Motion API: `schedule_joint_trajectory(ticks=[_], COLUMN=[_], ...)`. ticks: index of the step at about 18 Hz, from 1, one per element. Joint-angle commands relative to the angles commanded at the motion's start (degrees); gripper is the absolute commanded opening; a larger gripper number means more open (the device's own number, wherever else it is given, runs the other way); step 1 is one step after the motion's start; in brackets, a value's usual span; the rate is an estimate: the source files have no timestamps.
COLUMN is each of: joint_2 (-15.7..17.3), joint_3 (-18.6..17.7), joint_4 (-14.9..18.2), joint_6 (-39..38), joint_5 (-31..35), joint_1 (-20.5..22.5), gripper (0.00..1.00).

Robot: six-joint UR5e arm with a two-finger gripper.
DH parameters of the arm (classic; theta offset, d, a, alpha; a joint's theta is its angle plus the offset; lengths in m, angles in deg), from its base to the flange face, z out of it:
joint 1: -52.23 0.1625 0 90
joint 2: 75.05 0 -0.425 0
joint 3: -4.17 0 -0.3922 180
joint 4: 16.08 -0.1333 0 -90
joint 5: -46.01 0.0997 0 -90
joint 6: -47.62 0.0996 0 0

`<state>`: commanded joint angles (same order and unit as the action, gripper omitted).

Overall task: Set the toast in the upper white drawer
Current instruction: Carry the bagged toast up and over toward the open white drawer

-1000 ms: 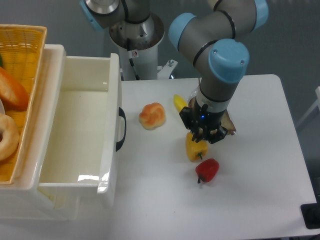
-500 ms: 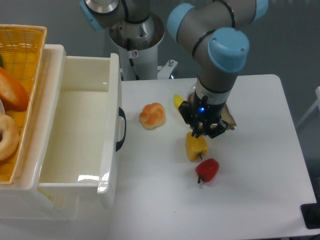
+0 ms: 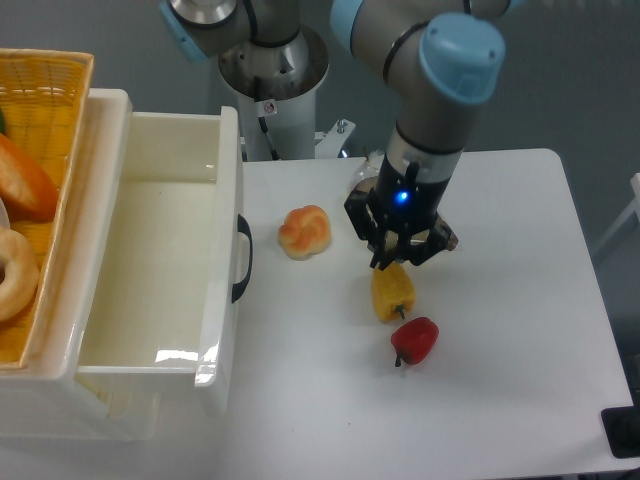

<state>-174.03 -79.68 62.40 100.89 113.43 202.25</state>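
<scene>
The gripper [image 3: 398, 250] hangs mid-table above the yellow pepper [image 3: 392, 292]; it clutches the toast, partly hidden from view. The upper white drawer [image 3: 228, 190] stands pulled open at the left edge, ready to receive it.

1. A white surface [image 3: 520, 350] with rounded corners fills most of the view, seen from above; its finish is matte and evenly lit.
2. Behind and to the right of the surface, the floor [image 3: 590, 90] is a plain dull grey-blue.
3. At the lower right corner a small black object [image 3: 622, 432] sits at the surface's edge, cut off by the frame.
4. At the far right edge a pale, thin piece of furniture [image 3: 634, 195] shows; too little to identify.
5. Light is soft and diffuse, with faint shadows.
</scene>
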Motion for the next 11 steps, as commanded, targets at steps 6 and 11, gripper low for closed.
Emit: schedule_joint_trajectory(ticks=[6, 11], joint_2=[4.4, 6.25], joint_3=[0.09, 0.0], joint_4=[0.18, -0.52], joint_6=[-4.49, -9.93], joint_5=[-8.09, -14.15], joint_1=[-0.17, -1.49], gripper=[0.0, 0.0])
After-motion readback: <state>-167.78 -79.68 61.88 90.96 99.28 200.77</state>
